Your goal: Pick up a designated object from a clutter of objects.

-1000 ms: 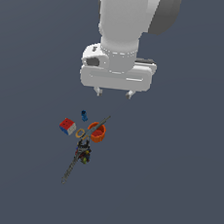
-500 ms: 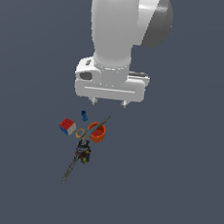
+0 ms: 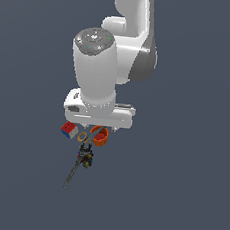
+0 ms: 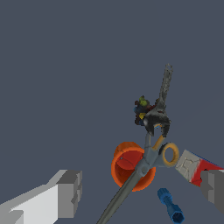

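The clutter lies on the dark grey floor. In the wrist view, the orange cup (image 4: 127,168) stands upright with the yellow-handled scissors (image 4: 148,158) lying across it. The red-white-blue cube (image 4: 194,166) and the small blue piece (image 4: 170,206) lie beside them. The dark multicoloured lump (image 4: 143,109) sits against the long grey tool (image 4: 165,86). My gripper (image 4: 142,192) is open and empty above the cup, with its fingers (image 4: 69,194) wide apart. In the exterior view, the gripper (image 3: 98,126) hangs just above the cup (image 3: 101,137), cube (image 3: 68,130), lump (image 3: 86,159) and grey tool (image 3: 72,173). The blue piece is hidden there.
The arm's white body (image 3: 99,70) fills the upper middle of the exterior view and hides the ground behind the clutter. The grey floor (image 3: 179,194) runs flat on all sides, with no other objects in view.
The arm has come down toward the clutter and shifted to the exterior view's left. The gripper now hangs just over the objects and covers the blue piece. The objects have not moved.
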### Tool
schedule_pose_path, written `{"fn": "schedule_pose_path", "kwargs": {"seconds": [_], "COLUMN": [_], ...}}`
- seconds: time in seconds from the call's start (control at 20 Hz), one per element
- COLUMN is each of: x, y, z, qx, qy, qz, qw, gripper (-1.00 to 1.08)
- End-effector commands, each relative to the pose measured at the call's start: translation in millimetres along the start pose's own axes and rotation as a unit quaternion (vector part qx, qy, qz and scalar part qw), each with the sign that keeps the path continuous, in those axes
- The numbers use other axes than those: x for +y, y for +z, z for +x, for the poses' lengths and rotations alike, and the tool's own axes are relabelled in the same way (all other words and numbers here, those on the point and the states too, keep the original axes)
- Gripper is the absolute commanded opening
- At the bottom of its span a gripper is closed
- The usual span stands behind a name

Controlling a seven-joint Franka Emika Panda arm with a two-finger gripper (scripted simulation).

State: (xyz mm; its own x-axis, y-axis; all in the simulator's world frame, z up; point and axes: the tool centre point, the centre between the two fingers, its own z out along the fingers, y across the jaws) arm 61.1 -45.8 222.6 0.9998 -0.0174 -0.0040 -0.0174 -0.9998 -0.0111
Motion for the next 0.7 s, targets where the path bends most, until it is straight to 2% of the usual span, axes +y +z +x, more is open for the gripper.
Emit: {"fn": "schedule_pose_path", "kwargs": {"seconds": [0.0, 0.3, 0.65], "x": [12, 38, 60], "y": [22, 76, 120], "z": [11, 31, 42], "qx": [0.000, 0.001, 0.002], "qy": [0.004, 0.011, 0.017], "qz": [0.000, -0.001, -0.004], "qw": [1.0000, 0.9999, 0.9998], "gripper": [1.00, 1.00, 1.00]}}
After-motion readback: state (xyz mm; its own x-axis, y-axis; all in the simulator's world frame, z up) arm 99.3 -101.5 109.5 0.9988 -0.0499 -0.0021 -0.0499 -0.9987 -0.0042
